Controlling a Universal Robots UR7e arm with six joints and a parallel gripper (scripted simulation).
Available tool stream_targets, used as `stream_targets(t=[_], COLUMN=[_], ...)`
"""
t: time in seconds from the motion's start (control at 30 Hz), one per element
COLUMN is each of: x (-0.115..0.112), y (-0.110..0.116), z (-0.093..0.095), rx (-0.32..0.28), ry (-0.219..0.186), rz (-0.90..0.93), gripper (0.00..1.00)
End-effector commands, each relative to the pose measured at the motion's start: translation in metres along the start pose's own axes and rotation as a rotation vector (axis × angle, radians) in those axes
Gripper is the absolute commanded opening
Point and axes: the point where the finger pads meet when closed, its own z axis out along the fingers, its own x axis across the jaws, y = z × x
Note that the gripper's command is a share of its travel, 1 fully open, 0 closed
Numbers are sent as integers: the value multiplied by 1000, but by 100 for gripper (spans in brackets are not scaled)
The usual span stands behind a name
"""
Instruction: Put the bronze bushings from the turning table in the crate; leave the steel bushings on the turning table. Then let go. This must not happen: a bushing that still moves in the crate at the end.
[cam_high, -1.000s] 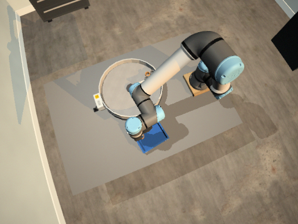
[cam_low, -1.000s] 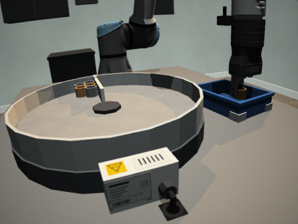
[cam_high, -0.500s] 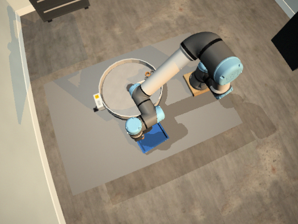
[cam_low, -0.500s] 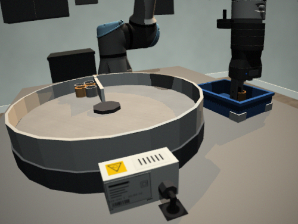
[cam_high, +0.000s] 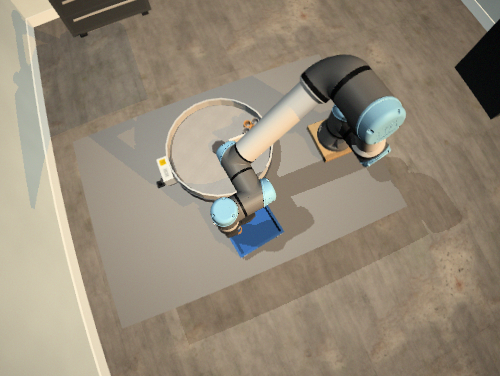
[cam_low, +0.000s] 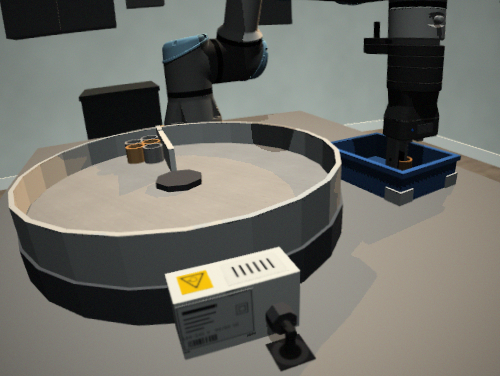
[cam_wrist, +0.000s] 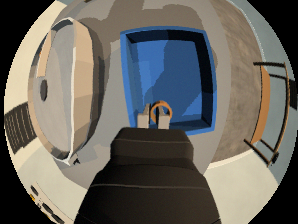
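Bronze bushing (cam_high: 240, 230) (cam_low: 409, 162) (cam_wrist: 170, 107), long axis upright, in fingers (cam_low: 393, 154)

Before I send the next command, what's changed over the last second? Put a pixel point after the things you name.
The gripper (cam_low: 398, 161) (cam_wrist: 153, 110) moved down, lowering the bronze bushing (cam_high: 240, 230) (cam_low: 409, 163) (cam_wrist: 171, 113) deeper into the crate (cam_high: 255, 247) (cam_low: 430, 165) (cam_wrist: 213, 80). It was neither newly grasped nor let go. The other bushings (cam_high: 247, 124) (cam_low: 134, 154) stayed put.
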Motion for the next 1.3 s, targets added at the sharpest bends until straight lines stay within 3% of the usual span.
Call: stream_targets(t=[0.0,0.17,1.27], x=[0,0,0], y=[1,1,1], z=[-1,8,19], rx=[-2,-2,-3], ry=[0,0,0], rz=[0,0,0], gripper=[0,0,0])
